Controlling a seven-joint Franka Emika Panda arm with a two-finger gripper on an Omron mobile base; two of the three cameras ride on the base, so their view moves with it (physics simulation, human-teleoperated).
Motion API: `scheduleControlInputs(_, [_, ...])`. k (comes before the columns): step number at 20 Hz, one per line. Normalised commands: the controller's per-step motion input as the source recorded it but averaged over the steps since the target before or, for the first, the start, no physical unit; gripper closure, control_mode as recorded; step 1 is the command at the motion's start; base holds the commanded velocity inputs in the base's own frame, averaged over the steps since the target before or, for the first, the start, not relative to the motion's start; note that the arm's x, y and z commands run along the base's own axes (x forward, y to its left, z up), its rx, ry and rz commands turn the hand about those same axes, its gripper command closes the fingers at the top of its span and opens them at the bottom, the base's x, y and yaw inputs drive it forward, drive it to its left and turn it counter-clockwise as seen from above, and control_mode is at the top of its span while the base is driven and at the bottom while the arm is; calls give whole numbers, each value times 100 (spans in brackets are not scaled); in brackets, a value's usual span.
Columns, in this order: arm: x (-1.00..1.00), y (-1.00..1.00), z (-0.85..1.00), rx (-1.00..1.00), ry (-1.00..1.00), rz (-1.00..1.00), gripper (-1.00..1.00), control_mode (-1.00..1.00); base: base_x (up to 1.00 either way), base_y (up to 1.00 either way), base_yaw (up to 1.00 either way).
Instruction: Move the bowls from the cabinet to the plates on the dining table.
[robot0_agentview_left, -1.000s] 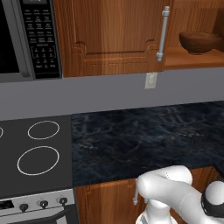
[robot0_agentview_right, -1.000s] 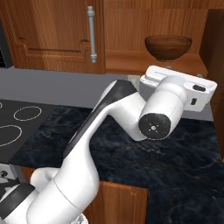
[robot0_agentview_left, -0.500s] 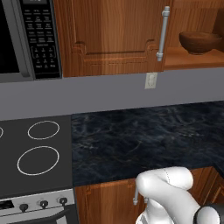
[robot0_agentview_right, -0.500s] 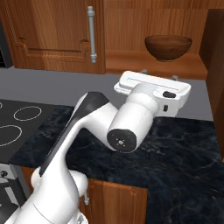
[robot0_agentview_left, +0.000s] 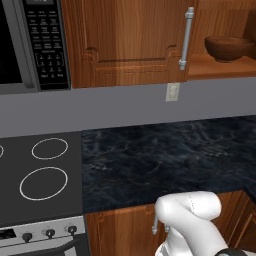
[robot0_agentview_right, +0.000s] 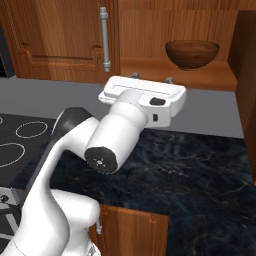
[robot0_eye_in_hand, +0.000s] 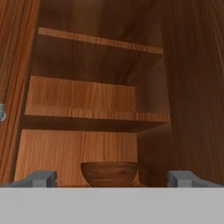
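One dark brown bowl (robot0_agentview_left: 228, 47) (robot0_agentview_right: 192, 53) stands upright on the lowest shelf of the open cabinet (robot0_agentview_right: 150, 30). My gripper (robot0_agentview_right: 151, 78) is open and empty, just in front of that shelf's edge, below and left of the bowl. In the hand view the bowl (robot0_eye_in_hand: 109, 173) sits low in the middle, between my two fingertips (robot0_eye_in_hand: 41, 178), and beyond them. Bare wooden shelves (robot0_eye_in_hand: 96, 113) rise above it. The plates and the dining table are out of view.
The cabinet's left door (robot0_agentview_left: 130, 40) is closed, with a silver bar handle (robot0_agentview_left: 187, 37) (robot0_agentview_right: 104, 37). A microwave (robot0_agentview_left: 30, 45) hangs at the left above the stove (robot0_agentview_left: 40, 180). Below lies the dark marbled counter (robot0_agentview_left: 165, 160) (robot0_agentview_right: 200, 175). An outlet (robot0_agentview_left: 172, 92) is on the grey wall.
My hand has swung left along the front of the cabinet shelf, from right of the bowl to below and left of it. The bowl has stayed put and the jaws stayed open.
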Motion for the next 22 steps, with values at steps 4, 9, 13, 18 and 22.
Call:
scheduleControlInputs(4, [-13, 57, 34, -7, -3, 0, -100, -100, 0, 0, 0])
scheduleControlInputs(9, [-16, 60, 22, -1, -4, 0, -100, -100, 0, 0, 0])
scheduleControlInputs(13, [-8, 59, 10, 1, -2, 0, -100, -100, 0, 0, 0])
scheduleControlInputs(18, [-1, 57, 3, 2, -2, 0, -100, -100, 0, 0, 0])
scheduleControlInputs(22, [2, 51, 0, 1, -8, -3, -100, -100, 0, 0, 0])
